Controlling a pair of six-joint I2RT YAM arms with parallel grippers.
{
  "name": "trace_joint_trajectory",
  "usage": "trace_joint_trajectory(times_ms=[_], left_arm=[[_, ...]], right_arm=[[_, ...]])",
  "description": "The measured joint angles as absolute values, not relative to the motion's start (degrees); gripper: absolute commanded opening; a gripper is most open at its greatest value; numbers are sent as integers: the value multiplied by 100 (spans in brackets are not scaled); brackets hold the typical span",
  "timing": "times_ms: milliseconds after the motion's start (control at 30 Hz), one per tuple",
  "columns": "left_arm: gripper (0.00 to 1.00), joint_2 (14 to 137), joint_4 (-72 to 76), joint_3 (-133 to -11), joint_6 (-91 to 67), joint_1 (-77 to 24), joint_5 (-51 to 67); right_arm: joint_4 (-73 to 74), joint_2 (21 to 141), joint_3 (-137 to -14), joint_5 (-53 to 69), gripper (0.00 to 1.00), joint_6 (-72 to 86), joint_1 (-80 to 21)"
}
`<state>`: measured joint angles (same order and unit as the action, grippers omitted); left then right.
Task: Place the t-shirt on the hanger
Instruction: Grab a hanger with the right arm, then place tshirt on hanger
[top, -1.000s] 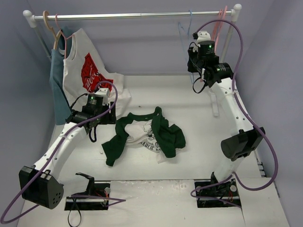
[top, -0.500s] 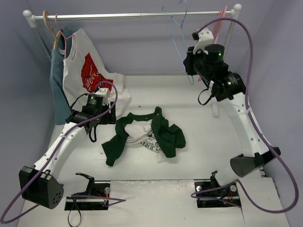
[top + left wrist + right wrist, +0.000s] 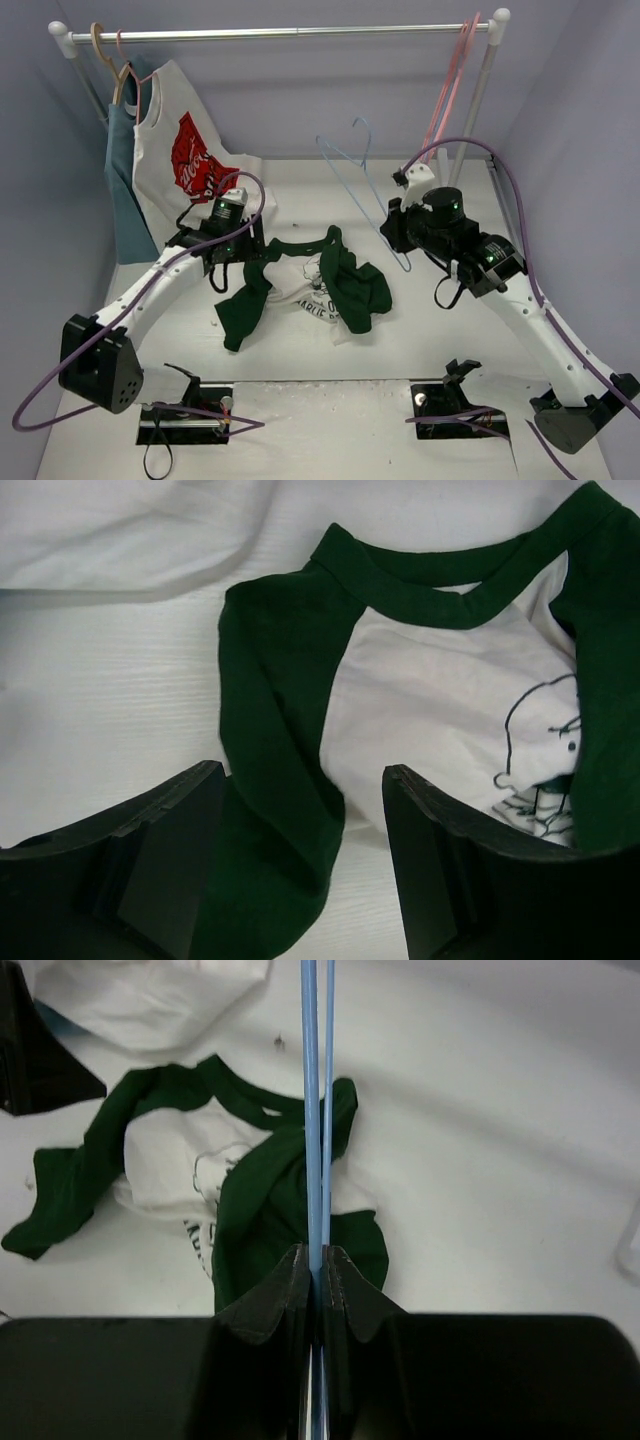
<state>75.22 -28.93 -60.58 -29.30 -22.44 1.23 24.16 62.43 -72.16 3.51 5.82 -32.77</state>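
One part of the job looks done, and most of it is ahead of you. The t-shirt lies crumpled in the middle of the table, its green collar toward the far side, one green sleeve trailing to the near left and the other folded across the printed chest. No wire is inside it. The hanger is off the rail and in the air just to the right of the shirt, tilted with its hook up and away from you. Your right tool is pinched tight on the blue wire, which runs straight out between the jaws. Your left tool hangs low over the shirt's left shoulder and sleeve with its jaws wide apart and nothing between them (whether the tips touch the cloth, I cannot tell).

By my reading, you have fetched the hanger but not yet taken hold of the shirt. Left for you: grip the cloth near the collar, open it, feed the wire through, and seat both shoulders.
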Motion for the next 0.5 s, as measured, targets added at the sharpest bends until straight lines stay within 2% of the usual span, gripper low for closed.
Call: trace_joint_trajectory(times_ms=[267, 333, 400, 433, 500], left_arm=[[63, 8805, -2246, -6300, -3771, -2987, -303], [53, 9080, -2156, -6386, -3927, -3151, -344], [31, 9240, -2117, -6394, -4075, -3258, -364], [13, 9288, -2117, -6388, -4136, -3293, -373], [1, 9284, -2067, -6307, -4241, -3330, -370]], right_arm=[[2685, 5516, -6528, 449, 0, 718, -3277], [2735, 5312, -6431, 456, 0, 751, -3277], [2779, 5181, -6410, 458, 0, 755, -3277], [2777, 5151, -6410, 462, 0, 753, -3277], [2777, 5116, -6410, 478, 0, 753, -3277]])
